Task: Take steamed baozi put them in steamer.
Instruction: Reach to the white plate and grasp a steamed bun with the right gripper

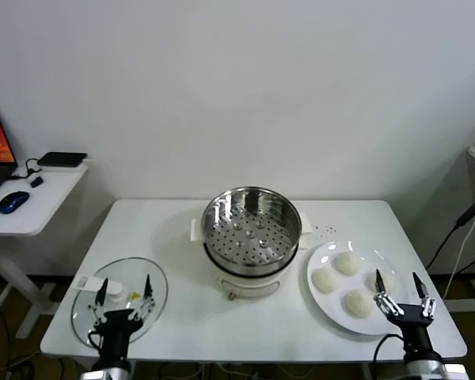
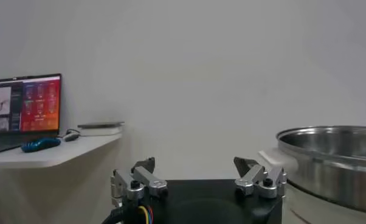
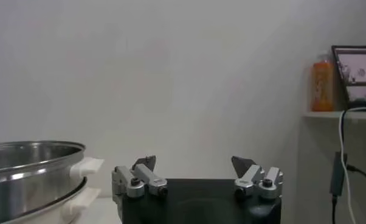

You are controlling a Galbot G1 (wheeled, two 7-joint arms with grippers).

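Four off-white steamed baozi (image 1: 347, 264) lie on a flat white plate (image 1: 323, 298) at the table's right. The steamer (image 1: 251, 226), a shiny steel pot with a perforated tray on a cream base, stands mid-table; it also shows in the left wrist view (image 2: 329, 159) and the right wrist view (image 3: 34, 170). My right gripper (image 1: 399, 283) is open and empty at the front right edge, over the plate. My left gripper (image 1: 125, 286) is open and empty at the front left, over the glass lid (image 1: 120, 299).
A side desk (image 1: 24, 207) at the left holds a laptop, a blue mouse (image 1: 13, 202) and a black box. A shelf with an orange bottle (image 3: 321, 85) stands at the right, with cables hanging beside it. The wall is behind the table.
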